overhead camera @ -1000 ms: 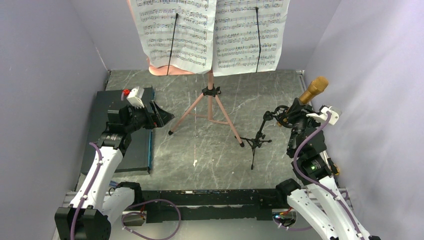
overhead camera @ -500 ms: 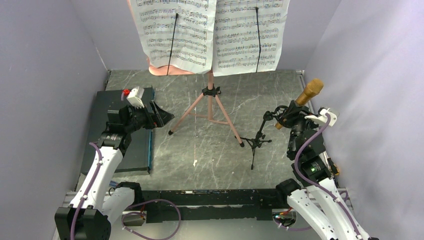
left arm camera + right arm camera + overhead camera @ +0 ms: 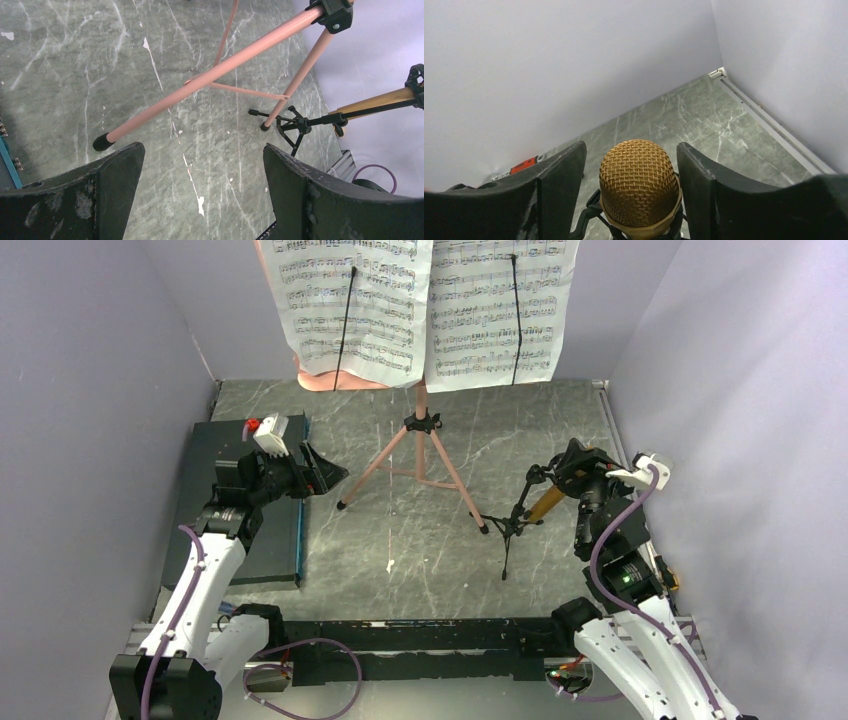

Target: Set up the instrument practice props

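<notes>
The pink music stand (image 3: 381,464) stands at the table's middle on its tripod legs, with white sheet-music pages (image 3: 352,306) spread on its desk. To its right is the small black mic stand (image 3: 511,525). The gold microphone (image 3: 639,182) sits in that stand's clip, and its handle (image 3: 548,502) slants down to the left. My right gripper (image 3: 630,146) is open, one finger on each side of the mesh head with a gap at both. My left gripper (image 3: 202,147) is open and holds nothing, hovering near a stand leg (image 3: 215,75).
A dark flat case (image 3: 215,500) lies at the left under my left arm. Purple walls close in the table on three sides, and the right wall is close to my right arm. Small white flecks (image 3: 389,564) lie on the marble.
The microphone has slid down through the clip, its head dropping from up at the right. My right gripper has opened off it. The left arm has not moved.
</notes>
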### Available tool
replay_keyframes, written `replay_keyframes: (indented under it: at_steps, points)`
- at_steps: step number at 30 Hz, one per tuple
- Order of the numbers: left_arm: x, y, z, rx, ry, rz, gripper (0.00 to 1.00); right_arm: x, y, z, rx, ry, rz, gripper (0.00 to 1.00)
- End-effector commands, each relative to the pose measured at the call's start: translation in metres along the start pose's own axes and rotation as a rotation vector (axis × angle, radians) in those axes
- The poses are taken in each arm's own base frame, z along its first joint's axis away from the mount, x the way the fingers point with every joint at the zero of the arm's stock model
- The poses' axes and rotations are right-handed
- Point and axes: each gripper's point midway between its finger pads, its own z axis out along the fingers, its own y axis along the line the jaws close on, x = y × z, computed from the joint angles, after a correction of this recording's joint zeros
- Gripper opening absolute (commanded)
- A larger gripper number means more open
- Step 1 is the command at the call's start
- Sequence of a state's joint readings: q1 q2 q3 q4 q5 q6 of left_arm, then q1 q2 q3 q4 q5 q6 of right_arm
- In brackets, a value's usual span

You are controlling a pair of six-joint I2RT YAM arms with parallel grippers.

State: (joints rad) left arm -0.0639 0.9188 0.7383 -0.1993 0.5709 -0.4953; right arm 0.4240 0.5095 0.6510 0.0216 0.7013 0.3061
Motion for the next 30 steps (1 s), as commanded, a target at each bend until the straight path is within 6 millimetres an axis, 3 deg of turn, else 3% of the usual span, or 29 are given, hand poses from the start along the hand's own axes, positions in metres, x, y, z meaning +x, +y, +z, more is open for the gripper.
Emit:
replay_keyframes:
  at_steps: [1, 4, 15, 24, 30]
  points:
    - [-0.006, -0.005, -0.001, 0.024, -0.03, 0.01, 0.94, -0.026, 0.009, -0.002, -0.027, -0.043, 0.049, 0.73]
    - [-0.006, -0.005, -0.001, 0.026, -0.029, 0.007, 0.94, -0.027, 0.01, -0.002, -0.028, -0.041, 0.047, 0.83]
    - [-0.009, -0.006, 0.004, 0.042, -0.038, -0.016, 0.94, -0.039, 0.022, 0.001, -0.069, -0.054, 0.02, 0.99]
    - [-0.015, -0.005, 0.012, 0.057, -0.059, -0.026, 0.94, -0.072, 0.058, 0.009, -0.162, -0.032, -0.004, 1.0]
    - [-0.019, -0.006, 0.01, 0.058, -0.092, -0.011, 0.94, -0.075, 0.072, 0.019, -0.186, 0.007, -0.012, 0.99]
